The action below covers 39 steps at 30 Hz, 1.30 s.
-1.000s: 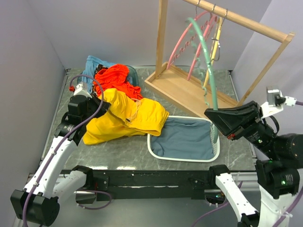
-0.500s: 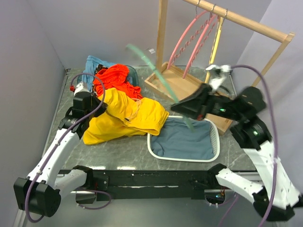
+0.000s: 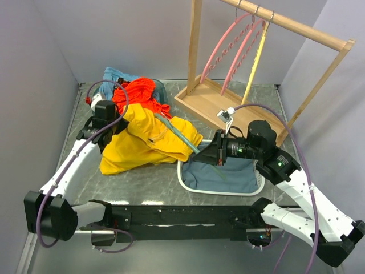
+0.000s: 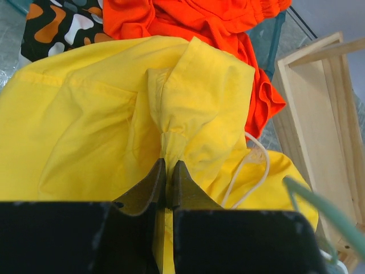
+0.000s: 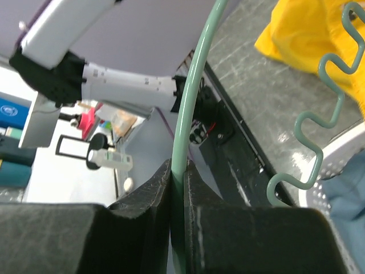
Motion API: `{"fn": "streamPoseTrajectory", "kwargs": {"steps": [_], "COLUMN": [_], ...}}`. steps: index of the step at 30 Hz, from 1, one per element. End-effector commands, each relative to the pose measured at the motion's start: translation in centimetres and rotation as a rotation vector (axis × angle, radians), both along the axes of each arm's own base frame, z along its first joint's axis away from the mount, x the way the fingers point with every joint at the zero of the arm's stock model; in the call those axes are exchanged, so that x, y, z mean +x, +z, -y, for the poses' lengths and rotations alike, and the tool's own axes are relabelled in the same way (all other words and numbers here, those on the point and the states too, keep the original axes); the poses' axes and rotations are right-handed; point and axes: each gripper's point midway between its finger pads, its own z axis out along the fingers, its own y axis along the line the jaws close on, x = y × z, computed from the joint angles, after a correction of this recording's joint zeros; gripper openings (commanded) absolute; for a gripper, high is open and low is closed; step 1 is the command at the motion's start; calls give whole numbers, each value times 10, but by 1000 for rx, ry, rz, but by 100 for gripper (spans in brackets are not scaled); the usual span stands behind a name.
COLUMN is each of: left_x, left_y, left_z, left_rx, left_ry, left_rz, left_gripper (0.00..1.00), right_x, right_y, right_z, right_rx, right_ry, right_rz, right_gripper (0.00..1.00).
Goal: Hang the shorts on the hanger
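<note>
While pinched in left fingers, shorts near hanger in right fingers.

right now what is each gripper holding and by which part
The left gripper pinches the shorts by a bunched fold of fabric; the right gripper clamps the hanger on its arched outer arm.

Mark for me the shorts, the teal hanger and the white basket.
shorts [image 3: 145,145], top external view, on the middle of the yellow fabric.
hanger [image 5: 191,85], right wrist view, on its curved outer arm.
basket [image 3: 180,174], top external view, on its white left rim.
</note>
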Motion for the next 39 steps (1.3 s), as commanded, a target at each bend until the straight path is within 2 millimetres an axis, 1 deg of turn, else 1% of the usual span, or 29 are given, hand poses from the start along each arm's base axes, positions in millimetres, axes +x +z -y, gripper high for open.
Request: {"fn": "streamPoseTrajectory", "kwargs": {"steps": [1, 6, 8, 9, 14, 18, 19, 24, 25, 29, 31, 33, 36, 37, 39], "left_x": [20, 25, 25, 25, 22, 20, 19, 15, 15, 11, 10, 10, 11, 11, 12], "left_y": [23, 21, 24, 26, 28, 28, 28, 29, 30, 32, 31, 31, 28, 28, 27], "left_z": [-4, -1, 0, 0, -1, 0, 0, 1, 0, -1, 0, 0, 0, 0, 0], "left_rx": [-18, -35, -42, -44, -40, -43, -42, -47, -45, -40, -41, -39, -37, -37, -36], "left_ry": [59, 59, 59, 59, 52, 46, 45, 37, 35, 31, 26, 27, 27, 25, 25], "left_rz": [51, 44, 51, 57, 60, 65, 66, 72, 75, 81, 79, 79, 73, 73, 71], "left_gripper": [1, 1, 1, 1, 1, 1, 1, 1, 1, 1, 1, 1, 1, 1, 1], "right_x": [-26, -45, -47, -52, -57, -54, -49, -38, -36, -33, -35, -32, -36, -40, -46], "right_y": [31, 27, 25, 23, 17, 6, 0, -7, -12, -19, -17, -14, -1, 5, 9], "right_z": [2, -7, -13, -17, -31, -38, -39, -40, -42, -47, -48, -47, -42, -41, -41], "right_rx": [103, 112, 112, 109, 92, 59, 36, 3, -13, -22, -15, -15, 2, 19, 34], "right_ry": [88, 175, 190, 211, 244, 236, 205, 158, 150, 152, 156, 128, 114, 121, 137], "right_rz": [118, 87, 83, 79, 69, 62, 56, 80, 73, 58, 63, 76, 97, 105, 97], "right_gripper": [0, 0, 0, 0, 0, 0, 0, 0, 0, 0, 0, 0, 0, 0, 0]}}
